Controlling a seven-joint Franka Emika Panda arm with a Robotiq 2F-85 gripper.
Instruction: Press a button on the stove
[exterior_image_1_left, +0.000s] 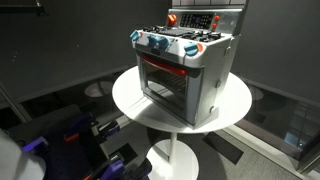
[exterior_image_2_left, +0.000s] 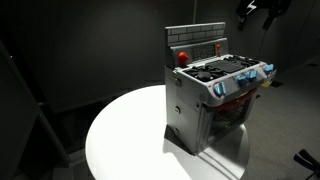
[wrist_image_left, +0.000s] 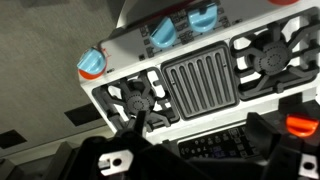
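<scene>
The stove (exterior_image_1_left: 185, 65) is a small grey toy range that stands on a round white table (exterior_image_1_left: 235, 110) in both exterior views (exterior_image_2_left: 210, 100). It has blue-white knobs, a red bar above the dark oven window and an upright back panel with a red button (exterior_image_2_left: 183, 57). In the wrist view I look down on the stove top (wrist_image_left: 200, 85) with its black burners and centre grill. My gripper (wrist_image_left: 198, 120) is open and empty. Its dark fingers hang above the back panel's dark button strip (wrist_image_left: 215, 148), without touching it. It shows as a dark shape high above the stove (exterior_image_2_left: 262, 12).
The round table (exterior_image_2_left: 125, 135) stands on a white pedestal over a dark floor. Dark equipment with purple parts (exterior_image_1_left: 70, 135) lies on the floor beside it. A red button (wrist_image_left: 300, 126) sits at the right edge of the wrist view.
</scene>
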